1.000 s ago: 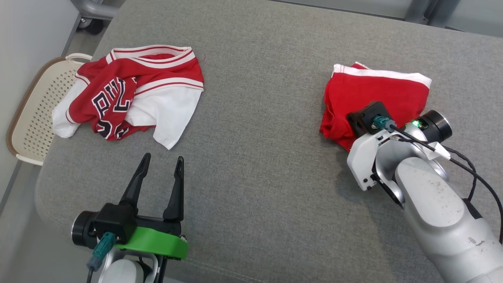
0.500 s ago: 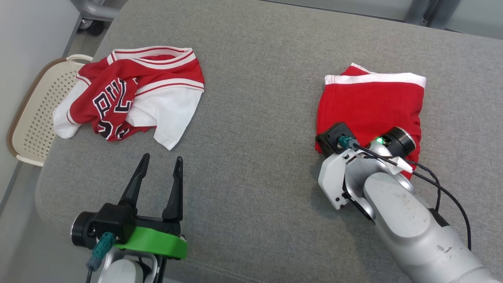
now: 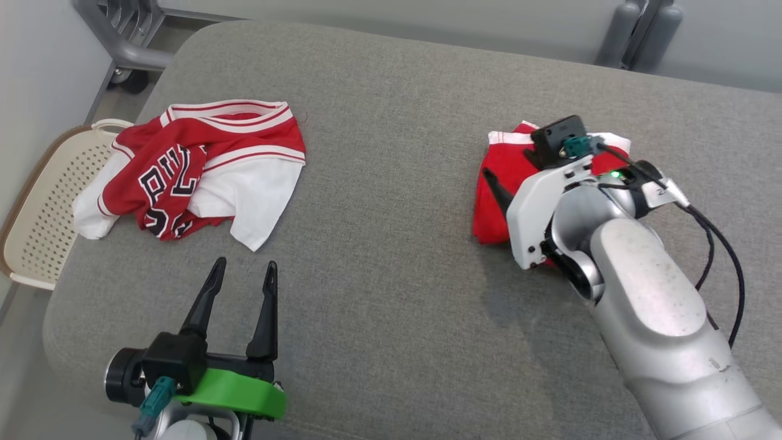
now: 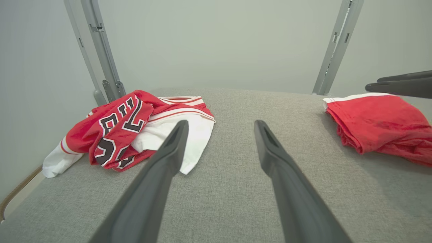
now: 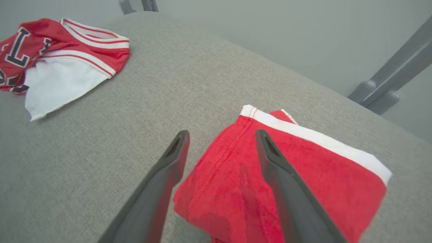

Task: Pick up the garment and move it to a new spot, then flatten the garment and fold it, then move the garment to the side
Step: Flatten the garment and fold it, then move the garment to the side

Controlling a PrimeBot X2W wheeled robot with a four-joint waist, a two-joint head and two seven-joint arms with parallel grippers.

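The garment (image 3: 492, 211) is a folded red piece with a white band, lying flat at the right of the grey cushion (image 3: 391, 256). It also shows in the left wrist view (image 4: 378, 121) and the right wrist view (image 5: 320, 175). My right gripper (image 3: 507, 183) hovers just above its left edge, open (image 5: 222, 133), with nothing between the fingers. One finger is over the red cloth, the other over bare cushion. My left gripper (image 3: 244, 264) rests open and empty at the lower left (image 4: 220, 123), pointing up the cushion.
A crumpled red and white lettered jersey (image 3: 183, 177) lies at the left of the cushion, near its edge. A cream perforated basket (image 3: 36, 214) stands beside that edge, on the floor. Grey frame posts (image 3: 635, 30) rise behind. A black cable (image 3: 721, 244) loops off my right wrist.
My right gripper has opened, let go of the folded garment and lifted off it. The garment first slid a little toward the left. The head camera has shifted.
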